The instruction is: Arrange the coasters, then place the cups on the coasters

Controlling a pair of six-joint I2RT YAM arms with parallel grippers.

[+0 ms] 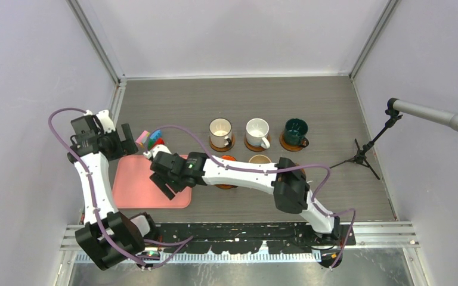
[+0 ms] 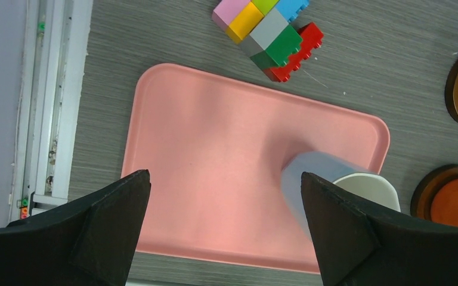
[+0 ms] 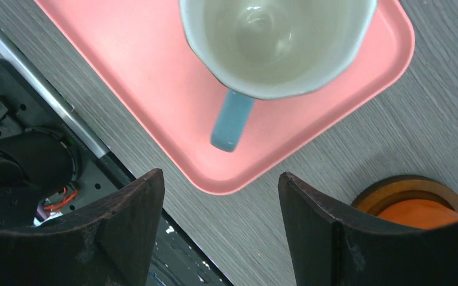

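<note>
**Spotter:** Where's the last cup?

**Me:** The light blue mug [image 3: 274, 42] stands upright on the pink tray [image 3: 155, 89], top centre of my right wrist view. Its handle [image 3: 231, 122] points down the frame, straight at my fingers. From overhead my own arm hides it.

**Spotter:** And the jaws?

**Me:** The right gripper [image 3: 219, 177] is spread with nothing between the fingers, and the mug sits beyond the tips. The left gripper [image 2: 225, 177] is spread wide too, empty, hanging over the tray.

**Spotter:** How will you take it?

**Me:** I'd move up the frame and close on the wall just beside the handle, one finger inside the rim and one outside. A pinch on the handle alone would probably let the mug swing. Then I'd lift it clear of the tray's lip before going sideways.

**Spotter:** Any hazards?

**Me:** The orange mug [image 3: 423, 217] on its coaster [image 3: 393, 187] is at lower right, close to my right finger. I'd carry over it, not past it. I can't see the free coaster because my arm covers that part of the front row.
</note>
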